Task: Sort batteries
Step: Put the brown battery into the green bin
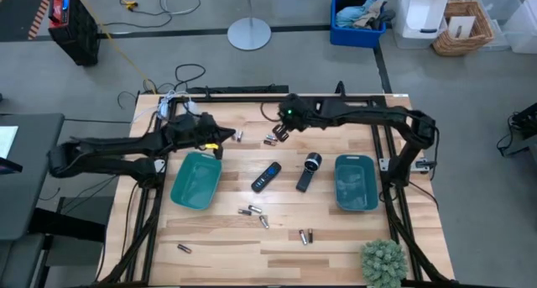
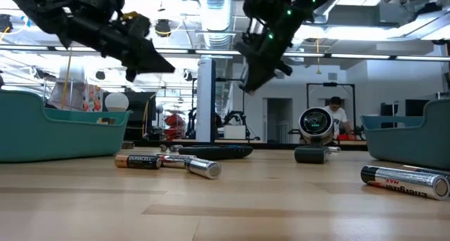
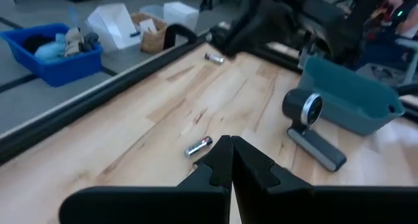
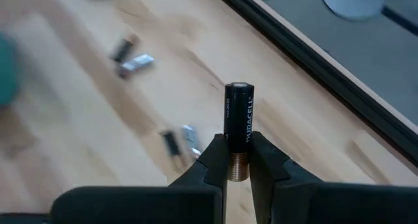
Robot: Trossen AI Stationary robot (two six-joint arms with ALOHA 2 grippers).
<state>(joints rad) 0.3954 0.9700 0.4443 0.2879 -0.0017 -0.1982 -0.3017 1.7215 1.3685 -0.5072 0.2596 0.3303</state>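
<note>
One battery [image 4: 238, 129] — between right end effector [image 4: 238, 160] fingers.

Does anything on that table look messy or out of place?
Yes: batteries lie loose across the wood while both teal trays look empty. A remote and webcam sit between them. The right gripper pinches one Duracell battery.

Glossy, seemingly metal batteries [image 2: 193, 164] on matt wooden table [image 1: 336, 246].

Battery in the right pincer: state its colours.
Black body, copper end on the battery, best in the right wrist view.
</note>
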